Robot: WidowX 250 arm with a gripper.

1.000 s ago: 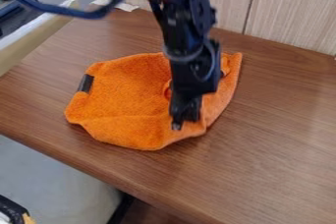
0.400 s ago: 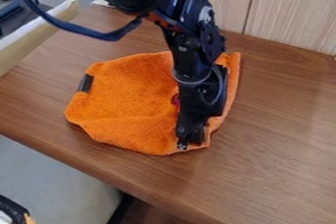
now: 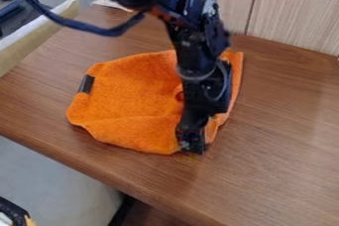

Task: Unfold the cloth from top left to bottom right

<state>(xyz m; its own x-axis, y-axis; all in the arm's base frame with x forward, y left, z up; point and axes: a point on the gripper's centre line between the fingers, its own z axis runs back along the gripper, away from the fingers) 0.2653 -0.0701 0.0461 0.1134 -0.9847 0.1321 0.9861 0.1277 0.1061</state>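
One orange cloth lies on the brown wooden table, a little toward nine o'clock from the middle of the view. It looks soft and fuzzy, its outline uneven: a rounded corner points to eight o'clock, and a sharper one to one o'clock. A shallow crease crosses its lower part, and a small curl of fabric shows close against the arm. On its nine o'clock edge sits a dark patch.

The black gripper hangs down at the cloth's five o'clock edge. Whether it is apart, together or clamped on the fabric, I cannot tell. The arm comes in from twelve o'clock and hides a good strip of the cloth's three o'clock side, with a blue cable looping out toward ten o'clock.

Beyond the table, a pale wood-grain panel stands at one o'clock. A light-edged board runs along ten o'clock, and a whitish scrap lies near eleven.
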